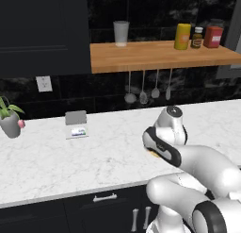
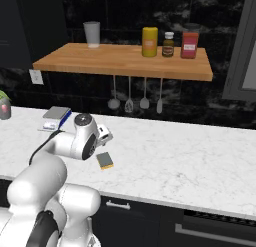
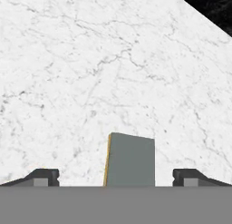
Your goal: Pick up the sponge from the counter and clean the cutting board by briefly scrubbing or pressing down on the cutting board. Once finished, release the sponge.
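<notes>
The sponge (image 3: 130, 159), dark grey on top with a yellow edge, lies flat on the white marble counter (image 3: 90, 73). My gripper (image 3: 117, 178) hangs open above it, one dark fingertip (image 3: 43, 177) on each side of the sponge and well apart from it. In the right base view the sponge (image 2: 105, 160) sits just below my hand (image 2: 103, 136), near the counter's (image 2: 190, 151) front edge. From the left base view only a yellow sliver of the sponge (image 1: 153, 154) peeks out under my arm. The cutting board is out of view.
A grey kitchen scale (image 1: 76, 124) stands at the back left of the counter, and a potted plant (image 1: 10, 121) at the far left. Above is a wooden wall shelf (image 1: 155, 55) with a cup and bottles; utensils (image 1: 143, 93) hang beneath it.
</notes>
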